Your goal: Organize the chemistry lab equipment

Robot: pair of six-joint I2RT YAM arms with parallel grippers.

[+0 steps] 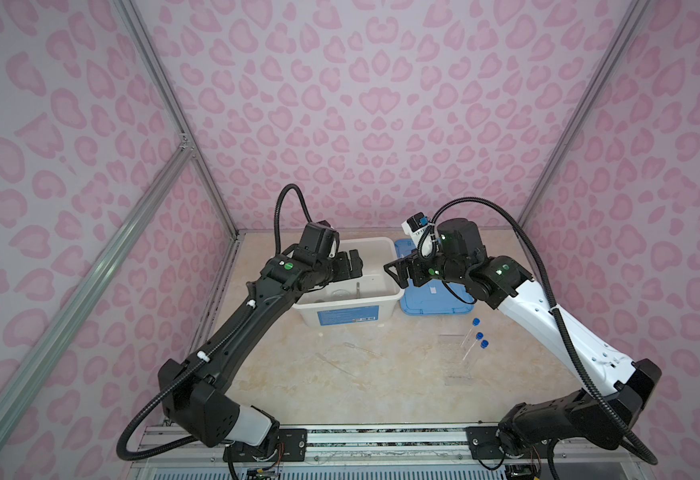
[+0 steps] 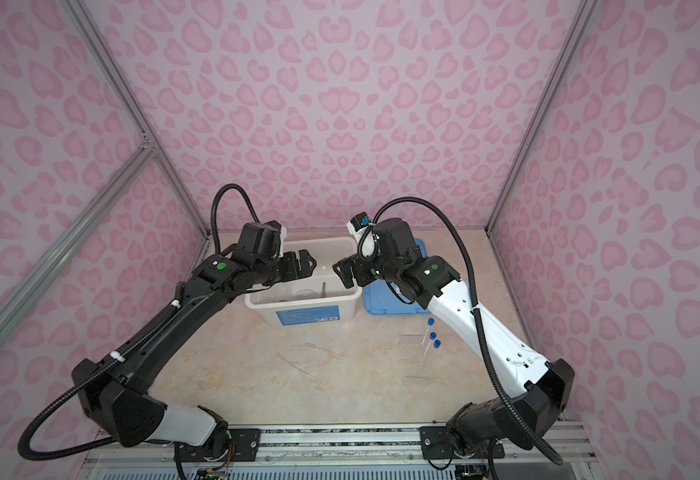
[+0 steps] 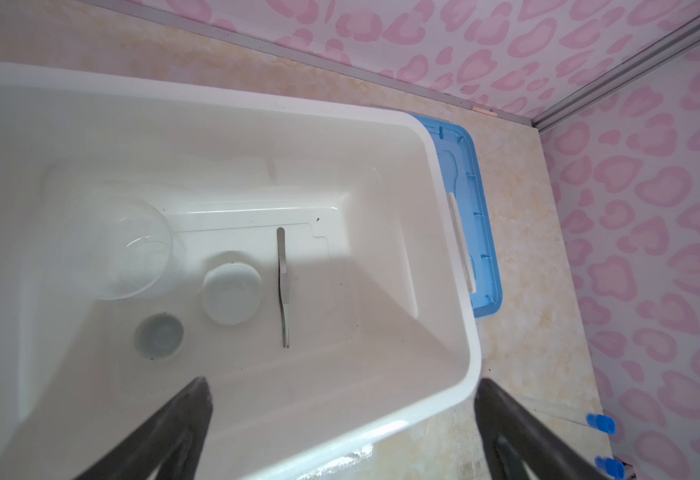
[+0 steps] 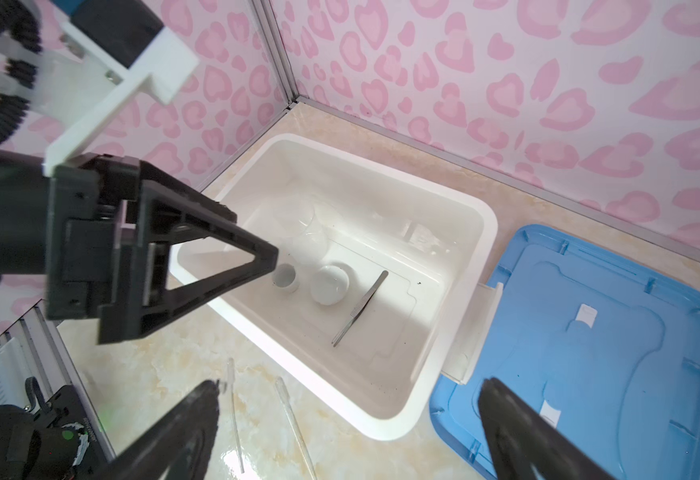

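Observation:
My left gripper (image 1: pixel 354 266) (image 3: pixel 342 390) hangs open and empty over the white box (image 1: pixel 390 249). Inside the box lie the metal tweezers (image 3: pixel 282 286), two small white dishes (image 3: pixel 232 293) (image 3: pixel 159 336) and a clear glass vessel (image 3: pixel 119 249). My right gripper (image 1: pixel 398 272) (image 4: pixel 348 390) is open and empty above the box's right corner. Two clear droppers (image 4: pixel 294 424) (image 4: pixel 234 415) lie on the table in front of the box. Three blue-capped tubes (image 1: pixel 475 336) are at the clear rack (image 1: pixel 456 357), front right.
The blue lid (image 1: pixel 431 295) lies flat on the table against the box's right side, under my right wrist. Pink patterned walls close in the back and both sides. A metal rail (image 1: pixel 381 436) carrying both arm bases runs along the front edge.

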